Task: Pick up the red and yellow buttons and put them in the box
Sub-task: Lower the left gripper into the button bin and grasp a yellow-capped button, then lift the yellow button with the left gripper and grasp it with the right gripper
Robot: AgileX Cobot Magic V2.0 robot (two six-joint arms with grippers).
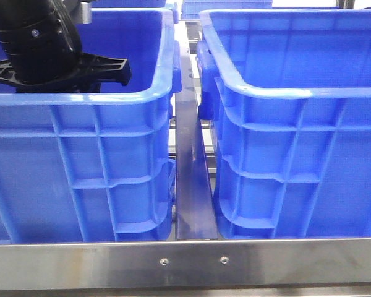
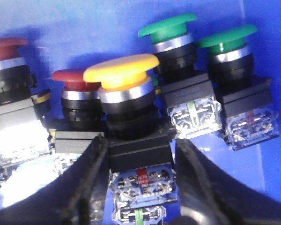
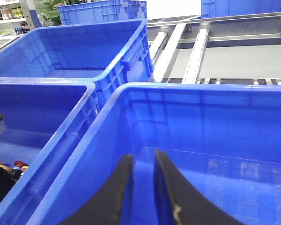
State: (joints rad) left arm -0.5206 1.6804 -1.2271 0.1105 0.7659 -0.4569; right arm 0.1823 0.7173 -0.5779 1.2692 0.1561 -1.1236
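Observation:
My left gripper (image 2: pixel 140 152) is deep in the left blue bin (image 1: pixel 80 99), shut on a yellow button (image 2: pixel 122 69). Its fingers (image 2: pixel 91 164) lie against the sides of the button's black body, and the clear contact block shows between them. A dark red button (image 2: pixel 71 77) stands just behind the yellow one, and another red one (image 2: pixel 7 47) stands further off. In the front view only the black left arm (image 1: pixel 43 43) shows; the bin wall hides the buttons. My right gripper (image 3: pixel 144 161) hovers over the right blue box (image 3: pixel 178 91), its fingers nearly together with nothing between them.
Two green buttons (image 2: pixel 171 26) (image 2: pixel 227 37) stand beside the yellow one. A steel rail (image 1: pixel 191 185) runs between the two bins, and a steel bar (image 1: pixel 185 263) crosses the front. More blue bins (image 3: pixel 75 51) and roller rails (image 3: pixel 196 51) lie behind.

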